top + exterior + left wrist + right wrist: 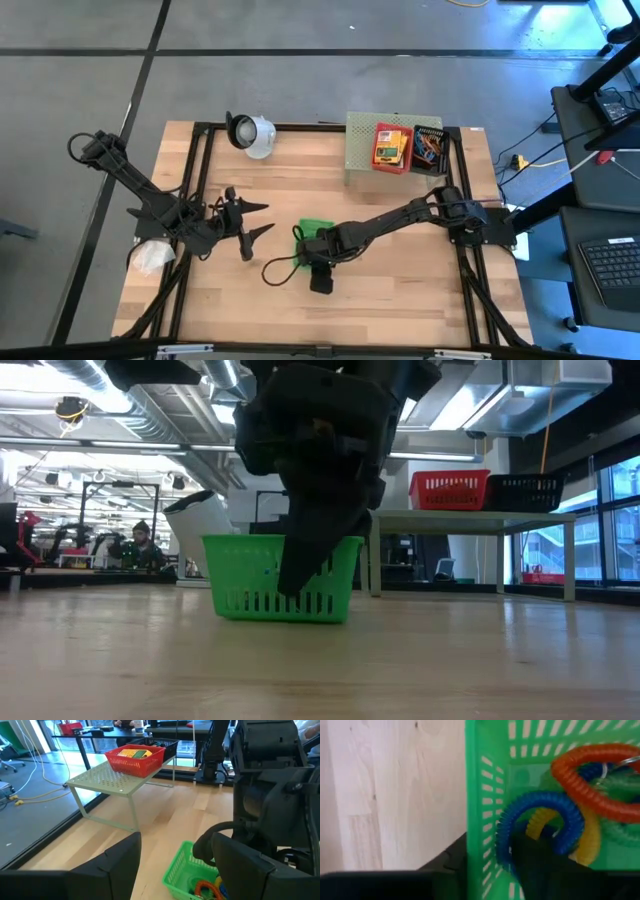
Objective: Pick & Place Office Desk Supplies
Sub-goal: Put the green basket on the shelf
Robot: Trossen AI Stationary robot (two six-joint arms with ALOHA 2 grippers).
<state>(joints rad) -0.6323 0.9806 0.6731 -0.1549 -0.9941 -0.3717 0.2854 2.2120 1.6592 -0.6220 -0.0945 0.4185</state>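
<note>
Green basket [314, 230] mid-table, blocked from above by right gripper [322, 262] and its arm, which stretches across from the right edge. One finger down inside the basket among coiled loops [580, 800], one outside the wall; little room left in there. Left gripper [250, 220] parked part open just left of the basket, narrowing that side. Green shelf [362, 165] with red basket [392, 147] and black basket [428, 147] fills the far right corner. White round object [252, 133] at far edge. Open wood along the near edge and between shelf and basket.
</note>
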